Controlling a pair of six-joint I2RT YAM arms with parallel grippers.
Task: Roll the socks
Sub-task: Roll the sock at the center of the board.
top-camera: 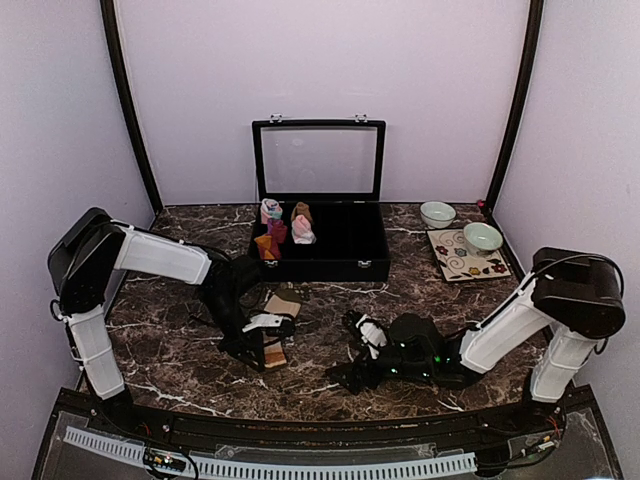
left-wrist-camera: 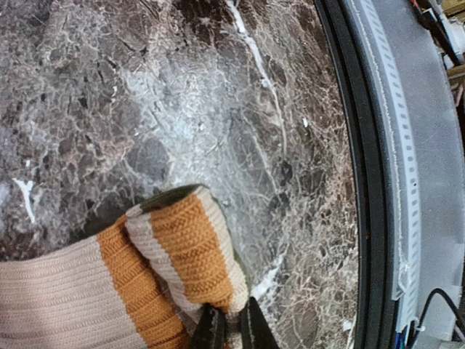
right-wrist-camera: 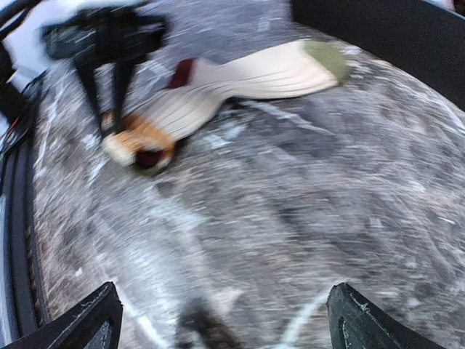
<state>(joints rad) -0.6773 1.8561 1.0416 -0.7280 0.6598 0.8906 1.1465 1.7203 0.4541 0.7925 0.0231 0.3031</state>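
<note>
Marble bench (left-wrist-camera: 182,109): your left hand (left-wrist-camera: 231,329) pinches the folded end of the striped sock (left-wrist-camera: 167,254); your right hand (right-wrist-camera: 225,316), spread, hangs well apart.

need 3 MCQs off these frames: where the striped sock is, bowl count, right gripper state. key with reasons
1. Where is the sock?
A) on the table, in front of the case
B) in the case
C) hanging off the table edge

2. How many bowls?
A) one
B) two
C) four

3. The right gripper is:
A) open, empty
B) shut on the sock
C) shut on a bowl

Key: 1 A, it lies flat on the marble before the case. 2 B, both stand at the far right. 3 A, its fingers stand wide apart over bare table.
</note>
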